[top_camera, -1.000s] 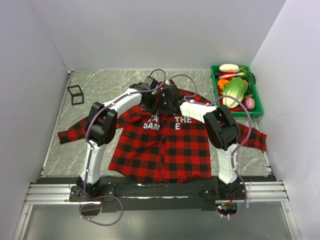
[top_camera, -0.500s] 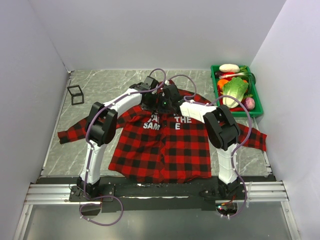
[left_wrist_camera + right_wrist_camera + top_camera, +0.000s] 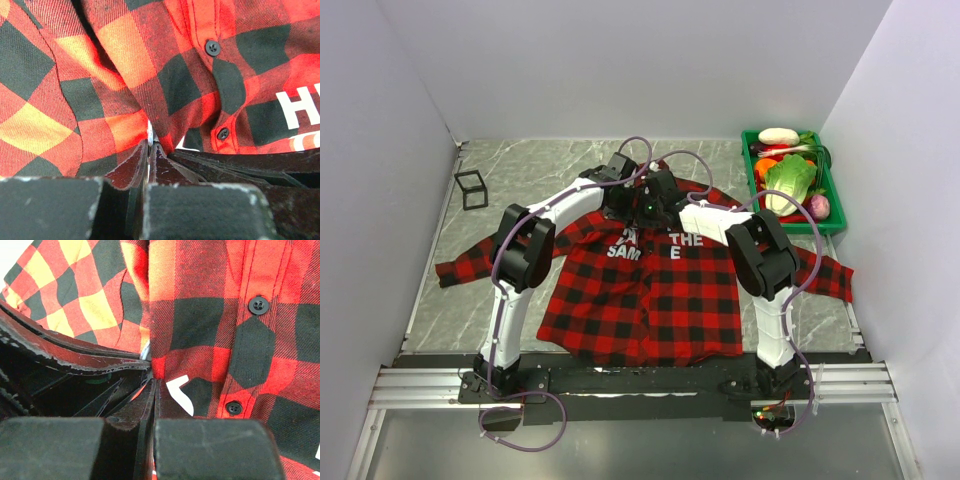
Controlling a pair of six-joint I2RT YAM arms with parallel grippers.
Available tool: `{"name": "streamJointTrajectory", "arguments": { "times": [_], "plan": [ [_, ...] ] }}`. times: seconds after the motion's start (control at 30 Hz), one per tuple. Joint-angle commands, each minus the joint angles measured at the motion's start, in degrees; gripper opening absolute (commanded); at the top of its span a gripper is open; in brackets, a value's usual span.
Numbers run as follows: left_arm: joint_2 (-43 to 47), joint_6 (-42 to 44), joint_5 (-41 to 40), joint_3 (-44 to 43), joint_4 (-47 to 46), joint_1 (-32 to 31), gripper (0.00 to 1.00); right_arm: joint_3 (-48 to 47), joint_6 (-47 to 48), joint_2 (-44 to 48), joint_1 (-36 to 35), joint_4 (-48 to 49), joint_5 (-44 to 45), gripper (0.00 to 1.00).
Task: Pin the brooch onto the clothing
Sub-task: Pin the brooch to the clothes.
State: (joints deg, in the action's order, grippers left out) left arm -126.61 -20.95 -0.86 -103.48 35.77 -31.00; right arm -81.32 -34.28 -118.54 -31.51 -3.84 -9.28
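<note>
The red-and-black plaid shirt (image 3: 640, 290) lies spread flat, collar to the far side. Both grippers meet at its upper placket. My left gripper (image 3: 621, 206) is shut; in the left wrist view (image 3: 149, 146) a thin pale sliver (image 3: 149, 132) sits between its tips, apparently the brooch seen edge-on. The sliver also shows in the right wrist view (image 3: 145, 353) at the left gripper's tips. My right gripper (image 3: 648, 207) is shut (image 3: 156, 383), its tips pinching a raised fold of the shirt (image 3: 200, 320) by the buttons. The brooch's face is hidden.
A green crate (image 3: 750, 165) of toy vegetables stands at the back right. A small black wire-frame cube (image 3: 471, 188) stands at the back left. The shirt's sleeves reach out to both sides. White walls close in the table.
</note>
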Motion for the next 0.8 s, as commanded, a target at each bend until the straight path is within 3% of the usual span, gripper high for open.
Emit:
{"name": "streamJointTrajectory", "arguments": {
  "times": [0.0,0.6,0.77],
  "plan": [
    [0.0,-2.0,2.0,0.8,-2.1,-0.4,0.01,-1.6,1.3,-1.3,-0.7,-1.3,1.3,0.0],
    [0.4,-3.0,4.6,2.9,-3.7,0.8,0.01,0.3,2.8,0.6,-1.0,0.1,0.8,0.0],
    [0.6,-2.3,3.4,4.1,-3.4,1.3,0.01,2.6,4.2,6.4,-0.8,0.0,2.1,0.23]
  ]
}}
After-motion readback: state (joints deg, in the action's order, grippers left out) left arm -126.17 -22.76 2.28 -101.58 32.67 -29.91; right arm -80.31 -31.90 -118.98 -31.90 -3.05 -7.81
